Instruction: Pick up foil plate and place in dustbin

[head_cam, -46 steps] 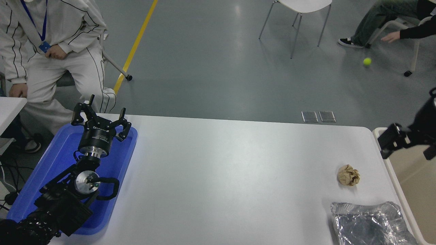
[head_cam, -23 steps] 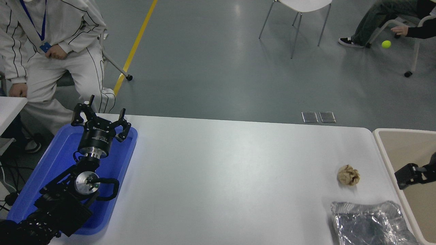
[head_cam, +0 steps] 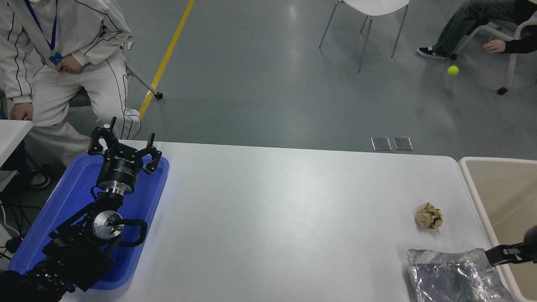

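Right gripper (head_cam: 491, 256) at foil plate (head_cam: 453, 277) beside dustbin (head_cam: 482, 209)

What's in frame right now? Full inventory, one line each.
foil plate: 1, silver, table's near right corner
paper ball: 1, brown, beyond the plate
dustbin: 1, beige, right of table
tray: 1, blue, table's left end
table: 1, white
chairs: 3, white one on far floor, two under the people
ball: 1, yellow-green, far right
people: 2, seated far left and far right
left tool: black, open, over tray
right tool: black, right edge, at plate's far right corner
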`<move>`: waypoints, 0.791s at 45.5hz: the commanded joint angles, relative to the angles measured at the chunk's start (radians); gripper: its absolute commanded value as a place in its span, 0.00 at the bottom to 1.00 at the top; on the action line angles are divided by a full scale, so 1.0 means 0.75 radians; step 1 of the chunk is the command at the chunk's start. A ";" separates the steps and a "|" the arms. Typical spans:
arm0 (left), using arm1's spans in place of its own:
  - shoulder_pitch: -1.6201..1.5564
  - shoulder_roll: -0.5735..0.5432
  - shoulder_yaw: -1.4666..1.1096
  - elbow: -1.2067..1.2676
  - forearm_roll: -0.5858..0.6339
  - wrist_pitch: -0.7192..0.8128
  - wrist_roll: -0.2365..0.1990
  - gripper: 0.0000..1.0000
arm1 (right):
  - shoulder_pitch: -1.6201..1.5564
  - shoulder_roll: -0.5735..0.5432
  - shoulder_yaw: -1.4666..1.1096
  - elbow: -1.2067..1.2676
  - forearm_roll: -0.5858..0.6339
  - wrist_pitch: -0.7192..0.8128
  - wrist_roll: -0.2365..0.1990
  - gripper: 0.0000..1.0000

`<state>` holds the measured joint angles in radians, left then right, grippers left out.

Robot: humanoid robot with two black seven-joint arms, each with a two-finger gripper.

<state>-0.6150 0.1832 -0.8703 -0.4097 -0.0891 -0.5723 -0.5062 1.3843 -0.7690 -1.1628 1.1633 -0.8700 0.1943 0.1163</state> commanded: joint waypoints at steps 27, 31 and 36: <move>0.000 -0.001 0.001 0.000 0.000 0.000 0.000 1.00 | -0.492 0.033 0.421 -0.310 -0.018 -0.026 -0.002 0.92; 0.000 -0.001 0.001 0.000 0.000 0.000 0.000 1.00 | -0.526 0.031 0.481 -0.330 -0.018 -0.026 -0.002 0.87; 0.000 0.001 0.001 0.000 0.000 0.000 0.000 1.00 | -0.545 0.031 0.495 -0.334 -0.018 -0.026 -0.002 0.78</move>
<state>-0.6152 0.1832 -0.8701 -0.4096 -0.0891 -0.5723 -0.5062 1.0385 -0.7503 -0.8536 0.9529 -0.8831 0.1755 0.1154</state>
